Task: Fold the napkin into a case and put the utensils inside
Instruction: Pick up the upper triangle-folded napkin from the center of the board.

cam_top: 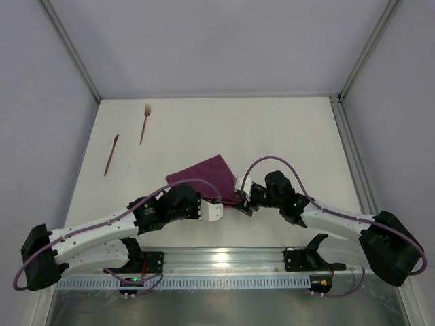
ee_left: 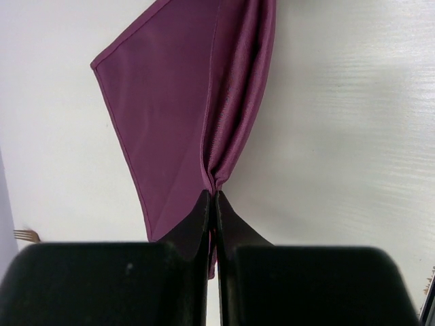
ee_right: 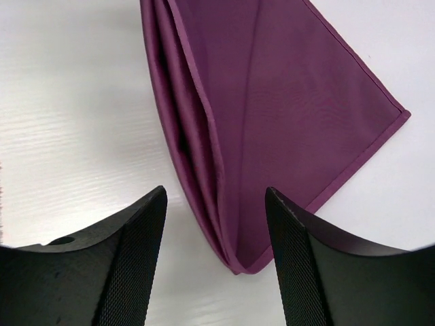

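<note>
The plum-purple napkin lies folded in layers at the table's middle. My left gripper is shut on the napkin's near corner, with cloth pinched between the tips. The folded layers fan away from the pinch in the left wrist view. My right gripper is open, its jaws straddling the napkin's other near corner without closing on it. The wooden fork and the slim knife-like stick lie at the far left of the table, apart from both grippers.
The white table is bounded by metal frame rails at the left and right and a wall at the back. The arms' base rail runs along the near edge.
</note>
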